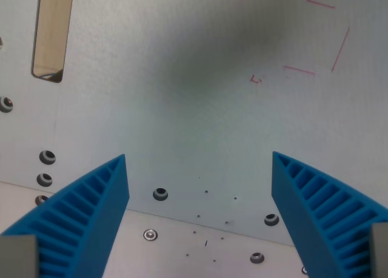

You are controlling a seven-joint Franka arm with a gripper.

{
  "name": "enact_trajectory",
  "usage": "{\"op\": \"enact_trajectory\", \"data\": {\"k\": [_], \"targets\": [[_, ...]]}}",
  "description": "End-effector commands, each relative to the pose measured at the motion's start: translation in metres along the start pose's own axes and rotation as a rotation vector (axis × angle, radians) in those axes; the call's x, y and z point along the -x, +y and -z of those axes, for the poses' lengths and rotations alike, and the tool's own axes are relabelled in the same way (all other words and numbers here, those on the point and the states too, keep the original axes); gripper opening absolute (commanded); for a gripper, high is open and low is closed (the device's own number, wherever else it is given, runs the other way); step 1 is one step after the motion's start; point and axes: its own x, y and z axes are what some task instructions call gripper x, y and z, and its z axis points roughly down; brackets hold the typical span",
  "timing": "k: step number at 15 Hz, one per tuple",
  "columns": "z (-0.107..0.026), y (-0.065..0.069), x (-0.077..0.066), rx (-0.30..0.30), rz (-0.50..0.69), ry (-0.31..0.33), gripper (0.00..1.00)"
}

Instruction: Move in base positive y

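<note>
Hovering empty-jawed gripper (200,187) above plate (182,77)

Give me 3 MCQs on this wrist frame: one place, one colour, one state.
1. Where is the slot in the plate?
A. top left
B. bottom right
C. dead centre

2. What colour are the fingers?
A. red
B. blue
C. black

3. How is the gripper?
A. shut on a block
B. shut, empty
C. open, empty

Answers:
1. A: the slot sits at the wrist view's top left of the plate, far from the red marks at top right.
2. B: both ribbed fingers are blue.
3. C: the gripper shows a wide gap between its fingers, with only bare plate and screw holes seen through it.
</note>
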Motion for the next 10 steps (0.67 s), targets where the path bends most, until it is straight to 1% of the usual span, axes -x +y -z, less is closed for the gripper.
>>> {"op": "enact_trajectory", "data": {"k": [1, 10], "targets": [[0.002, -0.005, -0.003, 0.001, 0.001, 0.005, 1.0], [0.002, -0.05, -0.03, 0.001, 0.001, 0.005, 1.0]]}}
